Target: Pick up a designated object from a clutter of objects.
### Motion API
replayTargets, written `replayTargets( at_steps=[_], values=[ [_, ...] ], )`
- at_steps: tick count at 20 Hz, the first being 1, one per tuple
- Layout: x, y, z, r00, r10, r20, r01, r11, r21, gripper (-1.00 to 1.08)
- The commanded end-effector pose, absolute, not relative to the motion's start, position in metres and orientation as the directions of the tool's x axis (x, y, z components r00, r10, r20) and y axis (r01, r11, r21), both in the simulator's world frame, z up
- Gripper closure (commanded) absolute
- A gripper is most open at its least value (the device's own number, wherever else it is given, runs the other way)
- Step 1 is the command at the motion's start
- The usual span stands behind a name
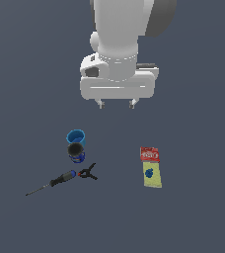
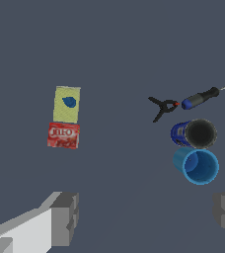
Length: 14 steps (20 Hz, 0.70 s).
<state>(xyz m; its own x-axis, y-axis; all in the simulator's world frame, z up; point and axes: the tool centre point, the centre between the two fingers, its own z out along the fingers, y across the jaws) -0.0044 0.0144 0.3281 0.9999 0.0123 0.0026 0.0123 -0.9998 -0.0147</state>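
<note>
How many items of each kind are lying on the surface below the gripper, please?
Flat boxes: 2, red box, yellow box
Open containers: 2, blue cup, dark blue can
Tools: 2, screwdriver, black clamp
Total: 6

A flat dark grey floor is carrying a red box touching a yellow box, plus a blue cup, dark blue can, black clamp and screwdriver.

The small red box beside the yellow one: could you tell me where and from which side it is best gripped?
Come straight down on the red box, as it lies flat. Close the gripper across its two free sides, since one edge meets the yellow box, leaving no gap for a finger there. The jaws look open wide enough.
</note>
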Motion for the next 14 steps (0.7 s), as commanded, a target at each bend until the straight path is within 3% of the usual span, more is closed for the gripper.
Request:
replayTargets(
  at_steps=[1,14],
  values=[
    [-0.004,0.014,0.328,1.0,0.012,0.003,0.012,-1.0,-0.015,-0.92],
    [-0.007,-0.003,0.316,1.0,-0.024,-0.011,-0.024,-1.0,0.011,-0.92]
  ],
)
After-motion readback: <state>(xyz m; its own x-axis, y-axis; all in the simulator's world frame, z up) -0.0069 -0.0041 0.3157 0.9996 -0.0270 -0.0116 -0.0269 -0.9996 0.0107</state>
